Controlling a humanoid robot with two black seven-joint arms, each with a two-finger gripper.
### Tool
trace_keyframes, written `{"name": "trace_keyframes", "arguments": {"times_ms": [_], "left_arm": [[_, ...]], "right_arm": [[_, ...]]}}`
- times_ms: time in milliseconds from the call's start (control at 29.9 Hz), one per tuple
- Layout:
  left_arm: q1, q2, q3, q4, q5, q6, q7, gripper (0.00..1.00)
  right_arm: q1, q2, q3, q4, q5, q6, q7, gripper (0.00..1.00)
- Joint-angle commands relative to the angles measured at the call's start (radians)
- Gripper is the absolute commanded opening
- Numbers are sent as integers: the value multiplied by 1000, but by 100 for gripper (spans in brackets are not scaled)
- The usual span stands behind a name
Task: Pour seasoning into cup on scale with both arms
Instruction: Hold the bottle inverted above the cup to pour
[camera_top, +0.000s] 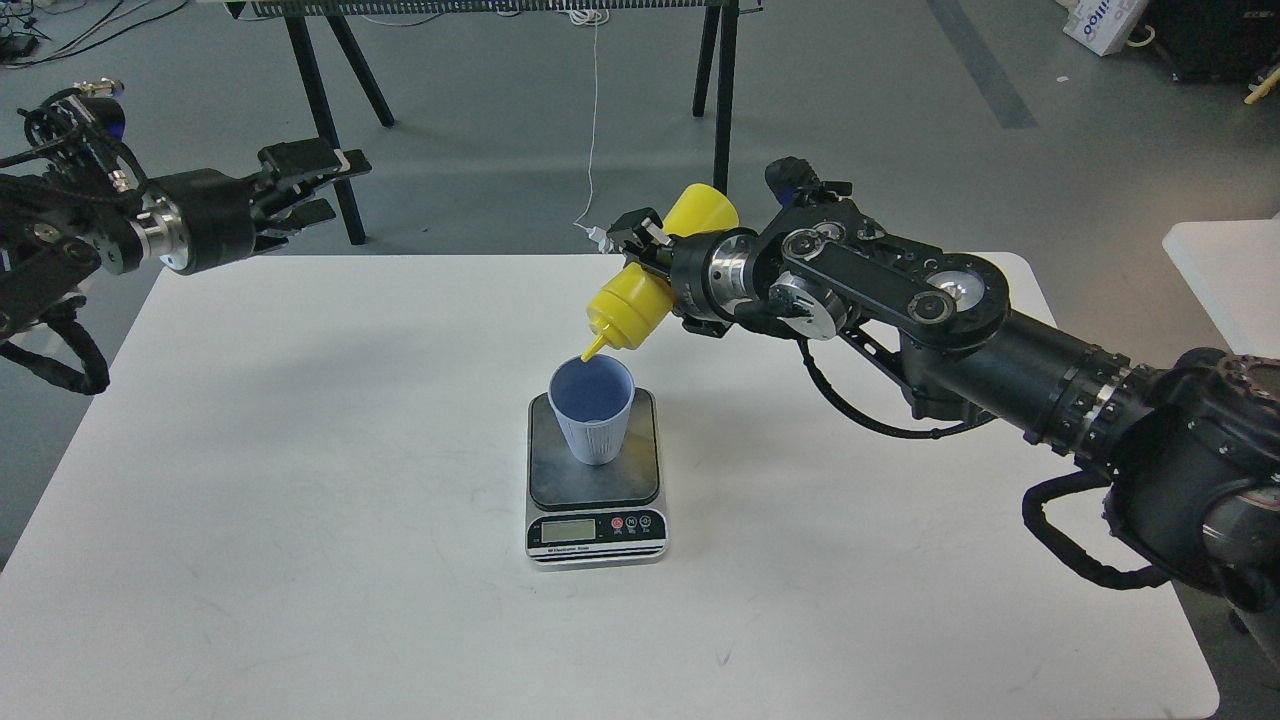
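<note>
Right gripper (640, 250) closed around the middle of the yellow squeeze bottle (632, 305), reaching in from the right side above the tabletop (300, 450). Bottle tipped well over, base up and toward the far right, pointed nozzle (594, 348) aimed down and to the left, its tip just at the rim of the light-blue cup (594, 410) on the far side. Whether anything flows from the nozzle cannot be told. Bottle's broad yellow base (702, 210) visible above the gripper, near the black wrist.

Cup upright on the dark platform of the scale (595, 480), toward the platform's far edge, open mouth up, faint vertical ribs along its lower part. Scale flat near the middle of the white tabletop, with the small display (568, 530) and red button (617, 523) on the near edge, facing the camera. Reading on the display too small to make out.

Left gripper (310, 185) held up in the air at the far left, beyond the tabletop's far left corner, well apart from cup, scale and bottle. Fingers spread, holding nothing.

Beyond the tabletop, grey floor, black legs of a stand (722, 90) and a thin white cord (593, 120) hanging down.
</note>
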Motion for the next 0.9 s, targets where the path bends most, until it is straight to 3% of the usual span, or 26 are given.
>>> {"name": "trace_keyframes", "arguments": {"times_ms": [0, 870], "left_arm": [[0, 0, -1, 0, 0, 0, 0, 89], [14, -17, -1, 2, -1, 0, 0, 89]], "right_arm": [[14, 0, -22, 2, -12, 0, 0, 2], [41, 0, -31, -1, -84, 23, 4, 2]]}}
